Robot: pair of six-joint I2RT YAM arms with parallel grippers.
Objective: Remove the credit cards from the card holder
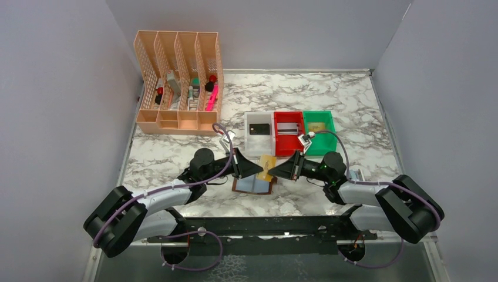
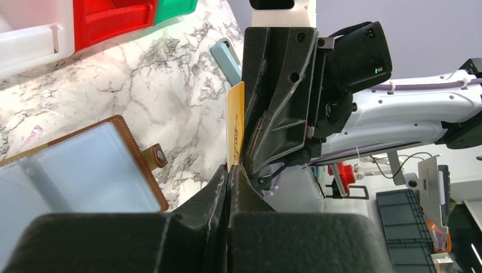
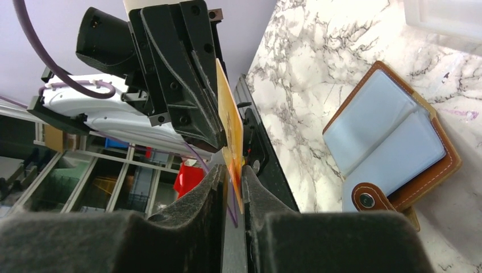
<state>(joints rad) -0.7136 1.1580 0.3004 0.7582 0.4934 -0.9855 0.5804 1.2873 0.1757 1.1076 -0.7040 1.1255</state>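
The brown card holder (image 1: 253,185) lies open on the marble, its pale blue pockets (image 3: 386,148) facing up and its snap tab (image 2: 155,156) at one edge. Above it a gold credit card (image 1: 268,164) is held on edge. My left gripper (image 2: 229,170) is shut on one end of this card (image 2: 236,125). My right gripper (image 3: 233,170) faces it from the other side. The card's free end (image 3: 229,122) sits between the right fingers, and a narrow gap still shows beside it. The two grippers nearly touch.
Just behind the grippers stand a white bin (image 1: 249,141) with a black card (image 1: 259,128), a red bin (image 1: 289,145) with a silvery card, and a green bin (image 1: 320,147) with a gold card. An orange desk organiser (image 1: 179,82) stands at back left. A light-blue block (image 1: 356,175) lies by the right arm.
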